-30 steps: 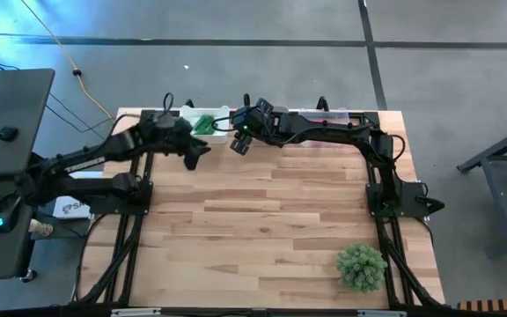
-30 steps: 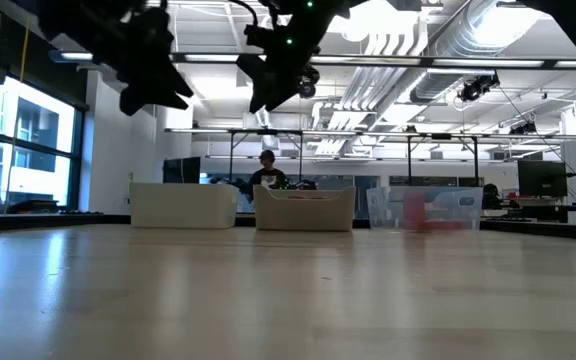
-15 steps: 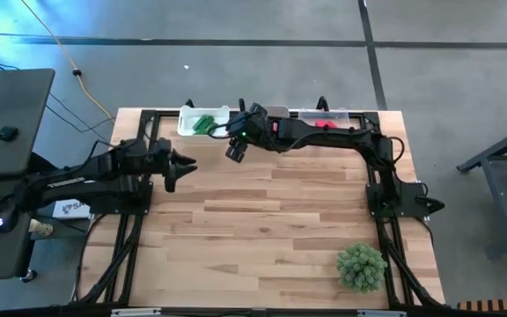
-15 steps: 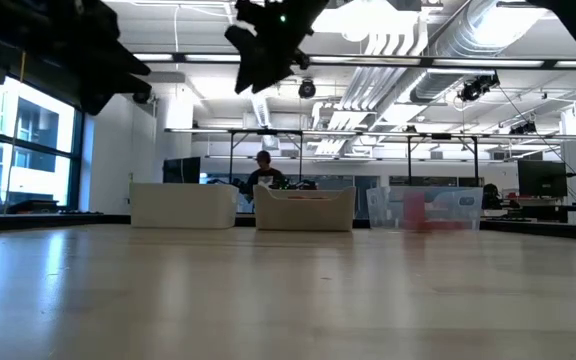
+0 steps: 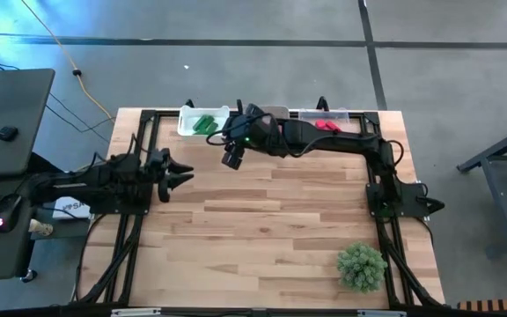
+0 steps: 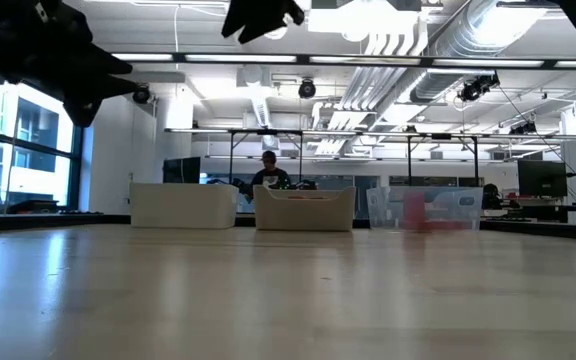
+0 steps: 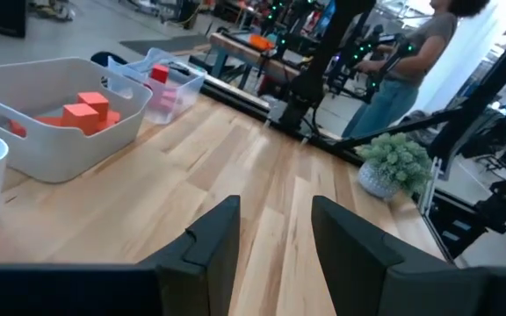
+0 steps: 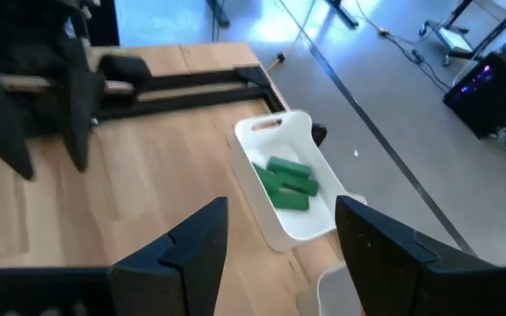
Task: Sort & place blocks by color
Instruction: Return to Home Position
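Green blocks (image 8: 285, 183) lie in a white tray (image 5: 187, 123) at the table's far edge. Salmon blocks (image 7: 82, 112) sit in a second white tray (image 7: 104, 145), and a red block (image 7: 158, 74) in a clear tray (image 5: 346, 116) farther right. No block lies loose on the tabletop. My right gripper (image 5: 230, 157) hovers open, high over the board, just near of the green tray. My left gripper (image 5: 179, 172) is open above the table's left part and points toward the right. Neither holds anything.
A bushy green plant ball (image 5: 361, 266) stands near the front right corner. The three trays line the far edge (image 6: 305, 208). Black frame rails run along the table's left and right sides (image 5: 130, 238). A person stands beyond the table (image 7: 411, 61).
My left gripper has drawn back from beside the green tray toward the table's left and near edges, tipping closer to level, still open. My right gripper has risen and shifted a little toward the near edge, away from the trays, still open.
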